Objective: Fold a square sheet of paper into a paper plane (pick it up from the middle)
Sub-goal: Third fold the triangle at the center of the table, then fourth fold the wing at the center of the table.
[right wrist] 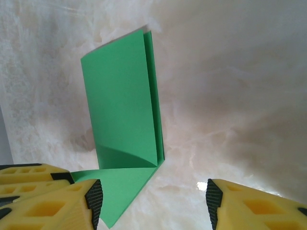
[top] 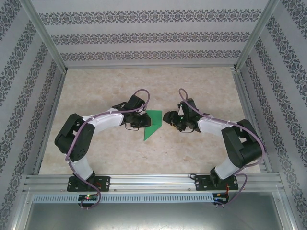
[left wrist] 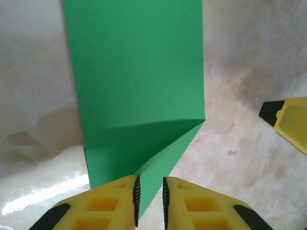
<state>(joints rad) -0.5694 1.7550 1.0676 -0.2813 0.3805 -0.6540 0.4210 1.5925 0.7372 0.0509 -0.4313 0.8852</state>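
Overhead view: the green sheet of paper point(top: 152, 123), already folded, lies on the tabletop point(top: 192, 86) midway between the two arms. The left hand point(top: 138, 120) is at its left edge and the right hand point(top: 169, 118) is just beside its right edge.

Left wrist view: the left hand point(left wrist: 150, 196) has its jaws a narrow slit apart. The sheet's point(left wrist: 136, 81) lower corner runs into that slit, but the pads do not look pressed on it. One fingertip point(left wrist: 288, 120) of the right hand shows at the margin, apart from the paper.

Right wrist view: the right hand point(right wrist: 153, 203) is spread wide and pinches nothing. The sheet point(right wrist: 124, 105) shows doubled layers along one long edge.

Assessment: the paper is probably light, thin, floppy away from its creases and likely to slide on the smooth tabletop. It is best pinched gently at a crease or doubled edge near the middle, since a hard squeeze would crumple it.
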